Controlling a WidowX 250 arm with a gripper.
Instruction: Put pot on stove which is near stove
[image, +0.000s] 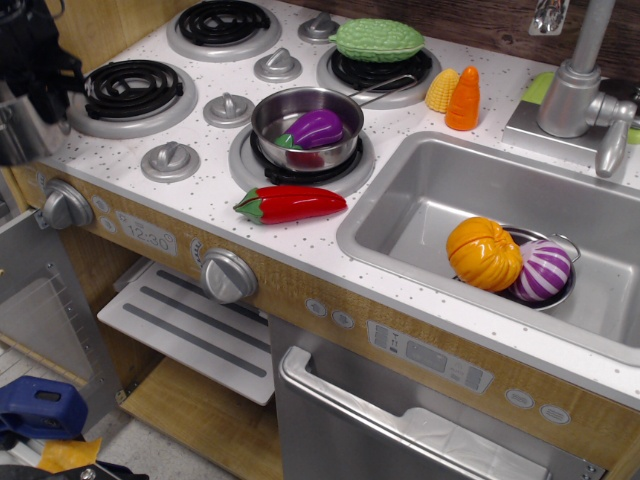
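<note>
The shiny steel pot (17, 130) hangs at the far left edge of the view, beside the left end of the stove (205, 170) and just off its top. It looks tilted and partly cut off by the frame. My black gripper (30, 85) is right above it and shut on its rim; the fingertips are hard to make out. The nearest burner is the front-left coil (131, 90), which is bare, just right of the pot. The back-left coil (223, 22) is bare too.
A shallow pan (305, 128) with a purple eggplant (318, 127) sits on the front-right burner and a green gourd (378, 40) on the back-right. A red pepper (290, 203), corn (442, 90) and carrot (463, 98) lie on the top. The sink (420, 200) holds toy vegetables.
</note>
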